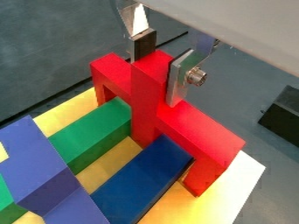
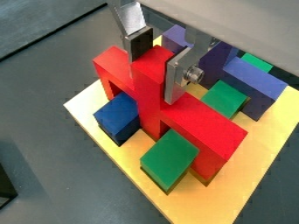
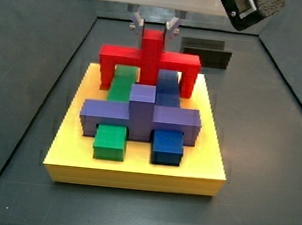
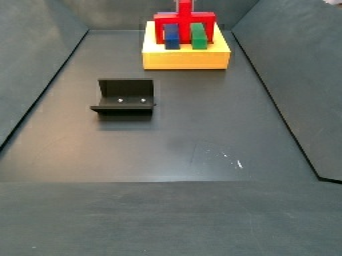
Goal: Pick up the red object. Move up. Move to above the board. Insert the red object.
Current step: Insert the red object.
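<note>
The red object stands upright at the back of the yellow board, its bar spanning a green block and a blue block. Both legs reach down to the board's top; I cannot tell how deep they sit. My gripper is straight above it, shut on the central stem, with a dark pad on one side and a silver finger on the other. In a side view the red object shows at the far end of the floor.
A purple cross-shaped block fills the board's middle, with a green block and a blue block in front of it. The dark fixture stands on the grey floor beside the board.
</note>
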Robot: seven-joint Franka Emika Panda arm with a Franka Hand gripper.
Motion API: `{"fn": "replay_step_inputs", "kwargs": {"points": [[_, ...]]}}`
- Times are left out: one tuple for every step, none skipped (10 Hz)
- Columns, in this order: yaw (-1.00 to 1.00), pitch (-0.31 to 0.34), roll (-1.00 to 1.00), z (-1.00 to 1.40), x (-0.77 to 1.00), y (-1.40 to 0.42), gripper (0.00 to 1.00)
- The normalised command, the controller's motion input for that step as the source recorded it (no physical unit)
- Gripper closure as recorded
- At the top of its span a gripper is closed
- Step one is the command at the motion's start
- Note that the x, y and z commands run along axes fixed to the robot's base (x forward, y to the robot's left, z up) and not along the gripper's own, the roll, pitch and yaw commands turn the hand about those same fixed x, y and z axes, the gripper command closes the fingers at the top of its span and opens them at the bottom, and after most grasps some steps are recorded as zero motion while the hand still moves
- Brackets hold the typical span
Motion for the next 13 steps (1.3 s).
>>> {"fn": "replay_step_inputs", "kwargs": {"points": [[-0.03,-0.067,0.04,-0.53,0.0,0.0,1.0],[-0.07,0.0,0.04,-0.32,0.0,0.06,1.0],[0.0,-0.01,0.08,-0.09,-0.4,0.07,1.0],[0.0,-0.073,0.05,-0.12,-0.43,0.0,1.0],[0.0,-0.074,0.03,-0.2,-0.24,0.0,1.0],[-0.05,-0.097,0.0,-0.41,0.0,-0.03,1.0],[-0.15,-0.06,0.0,-0.58,0.22,-0.04,1.0],[-0.21,-0.05,0.0,-0.7,0.33,0.0,1.0],[-0.21,-0.071,0.0,-0.64,0.28,0.0,1.0],[-0.17,-0.076,-0.02,-0.51,0.26,0.0,1.0],[-0.03,-0.004,-0.08,-0.21,0.26,0.0,1.0],[0.0,-0.067,-0.02,-0.28,0.0,0.0,1.0],[-0.03,-0.151,-0.04,-0.39,-0.06,0.02,1.0]]}}
